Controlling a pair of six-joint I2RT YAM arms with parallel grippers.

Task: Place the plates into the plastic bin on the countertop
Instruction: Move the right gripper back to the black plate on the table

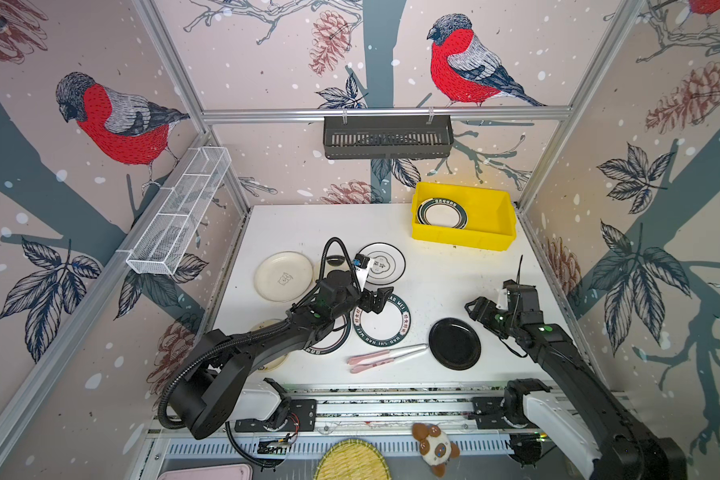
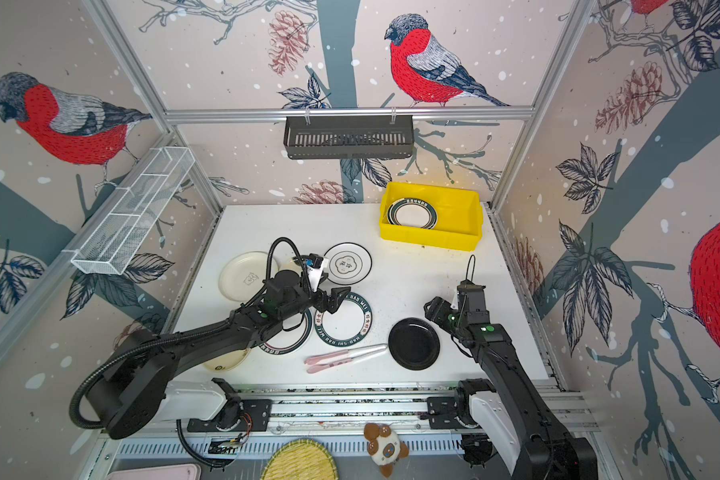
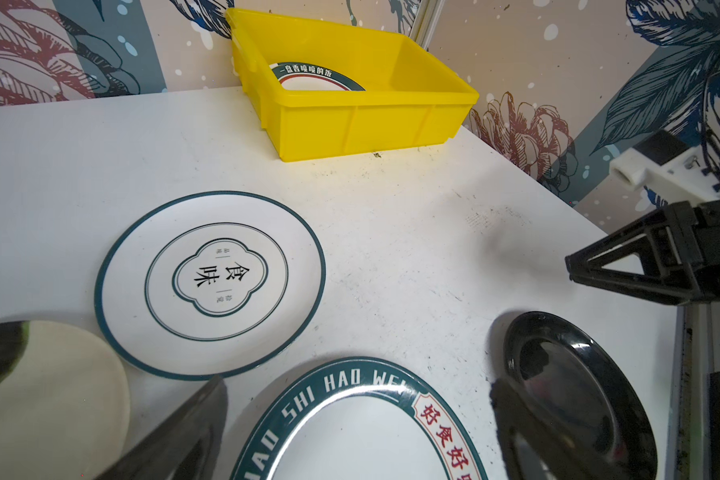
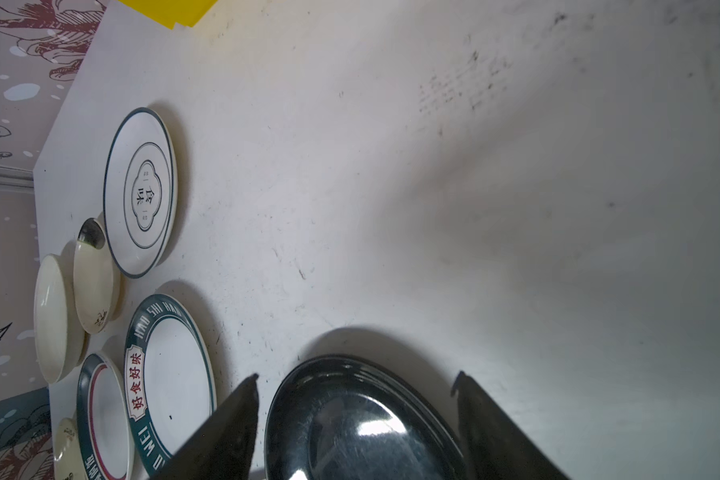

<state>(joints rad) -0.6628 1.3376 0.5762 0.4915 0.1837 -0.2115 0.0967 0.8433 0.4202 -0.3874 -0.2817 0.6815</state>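
Observation:
The yellow plastic bin (image 1: 491, 224) stands at the countertop's (image 1: 454, 274) far right and holds one green-rimmed plate (image 1: 442, 214). Several plates lie on the white top: a cream one (image 1: 283, 276), a thin-rimmed white one (image 1: 381, 264), a green-lettered one (image 1: 387, 326) and a glossy black one (image 1: 454, 343). My left gripper (image 1: 377, 299) hangs open over the lettered plate's (image 3: 350, 449) far rim. My right gripper (image 1: 474, 309) is open, and its fingers are still above and short of the black plate's (image 4: 362, 428) edge. More plates lie partly hidden under the left arm.
Pink utensils (image 1: 385, 355) lie near the front edge beside the black plate. A black slotted basket (image 1: 387, 137) hangs on the back wall and a white wire shelf (image 1: 179, 212) on the left wall. A woven mat (image 1: 352, 461) and plush toy (image 1: 435, 449) sit below the front rail.

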